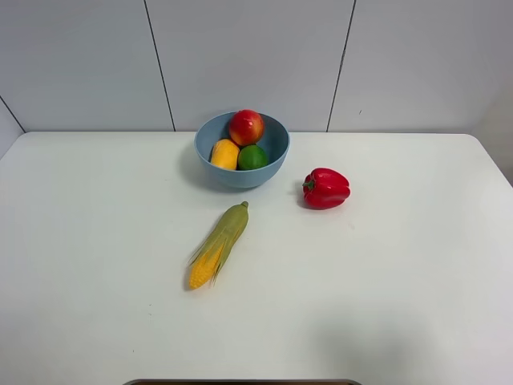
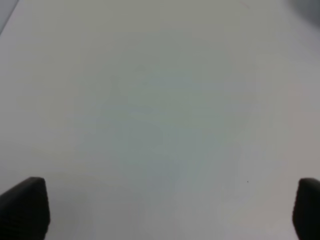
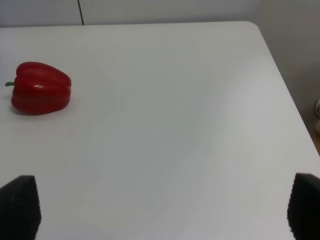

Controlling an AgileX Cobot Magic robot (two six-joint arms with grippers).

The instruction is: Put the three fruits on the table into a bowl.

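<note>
Over bare white table (image 2: 160, 110), the left gripper (image 2: 160, 210) hangs with its dark fingertips (image 2: 25, 205) spread wide to the frame's edges, nothing between them. The right gripper (image 3: 160, 207) is the same story: fingertips (image 3: 20, 202) far apart, empty, with the red bell pepper (image 3: 41, 88) lying on its side well ahead of it, off to the left.

Out to the high camera now (neither arm shows here), and the light-blue bowl (image 1: 272, 164) sits toward the back of the table, centre. All three fruits are inside it: the red apple (image 1: 246, 127) at the rear, the orange-yellow fruit (image 1: 225, 153) and the green lime-like fruit (image 1: 252, 157) side by side in front, touching. The pepper rests just right of the bowl; the corn cob (image 1: 219, 245) lies tilted in front, apart from it.
</note>
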